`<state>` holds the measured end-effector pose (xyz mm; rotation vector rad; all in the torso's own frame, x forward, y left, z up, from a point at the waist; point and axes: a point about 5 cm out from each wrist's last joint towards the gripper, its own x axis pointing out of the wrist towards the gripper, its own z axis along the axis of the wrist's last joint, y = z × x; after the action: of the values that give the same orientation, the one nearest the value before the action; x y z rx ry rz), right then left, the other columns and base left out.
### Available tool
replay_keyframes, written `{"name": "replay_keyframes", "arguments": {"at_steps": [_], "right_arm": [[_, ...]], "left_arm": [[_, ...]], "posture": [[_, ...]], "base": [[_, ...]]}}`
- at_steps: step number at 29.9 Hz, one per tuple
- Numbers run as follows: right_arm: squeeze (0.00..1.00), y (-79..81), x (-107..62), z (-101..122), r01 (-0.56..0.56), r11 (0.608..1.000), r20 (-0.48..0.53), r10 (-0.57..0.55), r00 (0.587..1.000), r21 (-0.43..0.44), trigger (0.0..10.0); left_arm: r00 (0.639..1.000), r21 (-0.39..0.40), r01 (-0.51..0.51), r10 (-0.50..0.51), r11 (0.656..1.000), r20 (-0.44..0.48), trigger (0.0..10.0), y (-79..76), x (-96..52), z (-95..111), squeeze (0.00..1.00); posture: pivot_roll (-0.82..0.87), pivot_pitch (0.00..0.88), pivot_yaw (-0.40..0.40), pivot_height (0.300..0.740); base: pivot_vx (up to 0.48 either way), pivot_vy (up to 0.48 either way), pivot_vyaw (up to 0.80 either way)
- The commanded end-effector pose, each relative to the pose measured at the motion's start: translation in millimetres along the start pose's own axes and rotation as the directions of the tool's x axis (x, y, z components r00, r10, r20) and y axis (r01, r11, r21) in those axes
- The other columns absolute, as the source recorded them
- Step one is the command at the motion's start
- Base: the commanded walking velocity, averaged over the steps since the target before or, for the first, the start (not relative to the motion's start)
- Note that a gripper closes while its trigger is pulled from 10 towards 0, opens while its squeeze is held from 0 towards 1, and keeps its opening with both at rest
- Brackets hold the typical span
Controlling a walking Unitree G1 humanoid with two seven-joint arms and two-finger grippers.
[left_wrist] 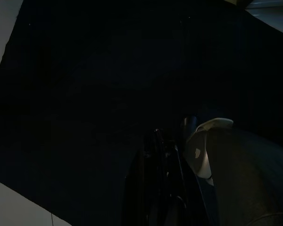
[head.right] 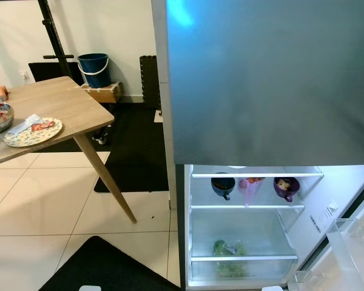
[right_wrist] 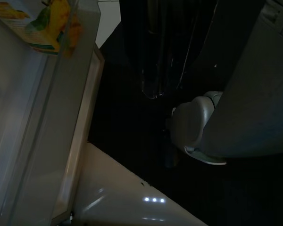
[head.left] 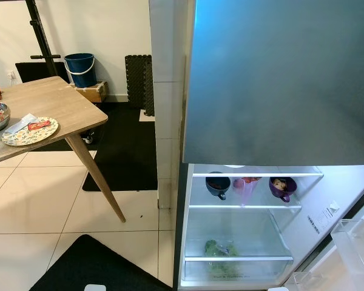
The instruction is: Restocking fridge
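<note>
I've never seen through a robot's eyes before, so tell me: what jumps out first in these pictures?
The lit, open lower fridge compartment on the right catches the eye first: a dark blue cup, a pink cup and a purple cup share one shelf, with leafy greens lower down. To the left stands a wooden table bearing a patterned plate.

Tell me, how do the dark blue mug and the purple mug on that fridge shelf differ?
The dark blue mug stands at the left end of the lit fridge shelf; the purple mug stands at the right end, with a pink cup between them. The blue one looks slightly narrower, its inside dark; the purple one shows something pale inside. Both stand upright with their handles toward the camera.
</note>
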<state>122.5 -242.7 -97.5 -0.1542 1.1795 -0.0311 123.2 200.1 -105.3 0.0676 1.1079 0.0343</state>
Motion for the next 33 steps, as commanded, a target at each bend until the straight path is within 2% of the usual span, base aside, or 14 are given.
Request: {"name": "replay_keyframes", "arguments": {"at_steps": [1, 6, 33], "right_arm": [[0.0, -1.3, -0.1, 0.3, 0.004, 1.0, -0.007, -0.004, 1.0, -0.018, 10.0], [0.0, -1.8, -0.2, -0.1, 0.004, 1.0, -0.009, -0.004, 1.0, -0.021, 10.0], [0.0, -8.9, -1.9, -5.8, -0.004, 0.998, -0.038, 0.002, 0.999, -0.068, 10.0]], "left_arm": [[1.0, -0.001, 0.007, -0.007, 1.0, -0.013, 10.0, -4.6, 0.2, -2.1, 0.0], [1.0, -0.002, 0.011, -0.011, 1.0, -0.014, 10.0, -6.5, 0.4, -2.0, 0.0], [0.999, -0.02, 0.01, -0.01, 1.0, -0.039, 10.0, -5.9, -0.4, -7.3, 0.0]], "posture": [[-0.04, 0.0, -0.041, 0.74], [-0.05, 0.0, -0.043, 0.74], [-0.05, 0.0, -0.045, 0.74]], "base": [[0.0, 0.0, 0.0], [0.0, 0.0, 0.0], [-0.359, 0.0, 0.0]]}}
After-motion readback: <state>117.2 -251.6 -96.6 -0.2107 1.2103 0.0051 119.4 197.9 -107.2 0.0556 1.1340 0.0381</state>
